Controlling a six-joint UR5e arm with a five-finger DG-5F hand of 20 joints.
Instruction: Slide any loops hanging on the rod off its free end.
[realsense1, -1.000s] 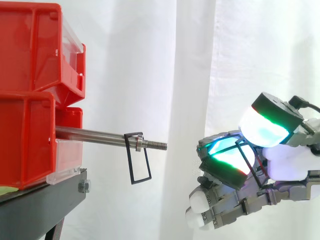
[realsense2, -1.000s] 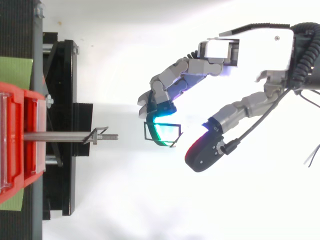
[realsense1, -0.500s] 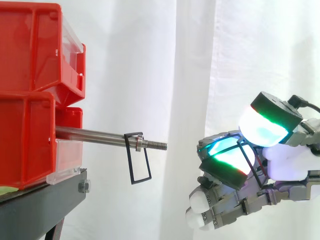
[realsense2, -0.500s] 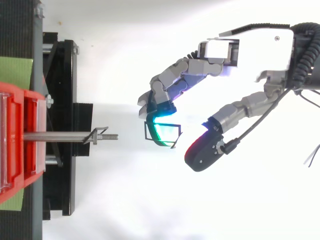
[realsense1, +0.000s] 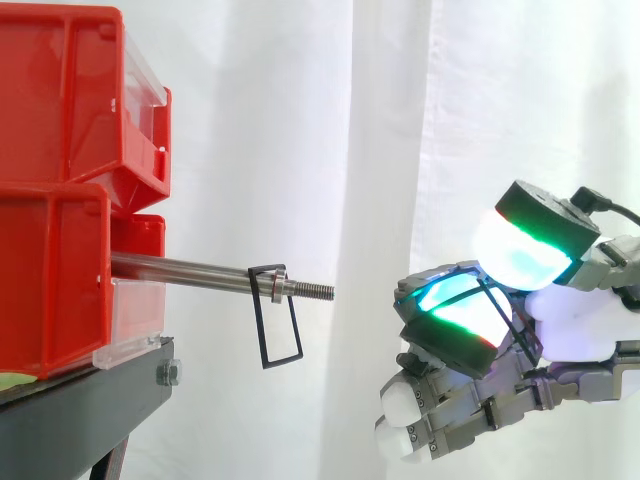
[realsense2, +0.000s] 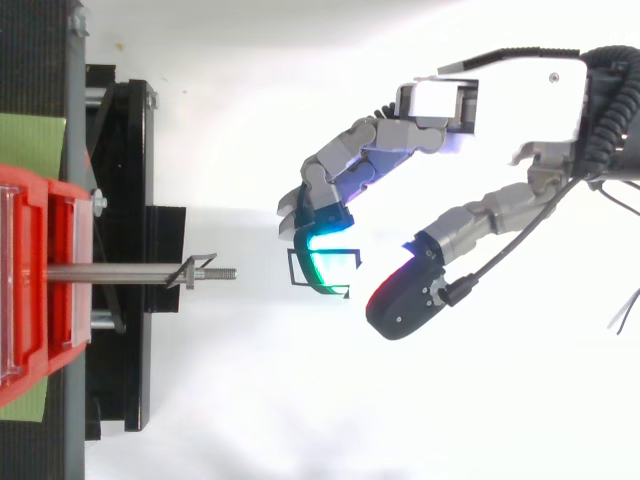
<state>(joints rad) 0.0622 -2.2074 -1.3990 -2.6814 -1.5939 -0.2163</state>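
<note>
A polished steel rod (realsense1: 190, 270) sticks out level from stacked red plastic bins (realsense1: 55, 250) on a black stand (realsense1: 90, 405) and points right, in front of a white curtain (realsense1: 300, 120). A thin black rectangular wire loop (realsense1: 277, 322) hangs on the rod, just short of its threaded free end (realsense1: 315, 291). Well apart to the right is the robot's grey hand (realsense1: 570, 335), its fingers curled. A second black wire loop (realsense2: 291, 266) is hooked round one glowing cyan fingertip (realsense1: 455, 315), clear of the rod.

We judge that this second loop must be let go before the hanging one can be taken. To do that we would open the fingers, come in level with the rod's end and catch the hanging loop's lower bar. Then we would draw it straight to the right along the rod's line, lifting slightly so the wire does not snag on the threads.
</note>
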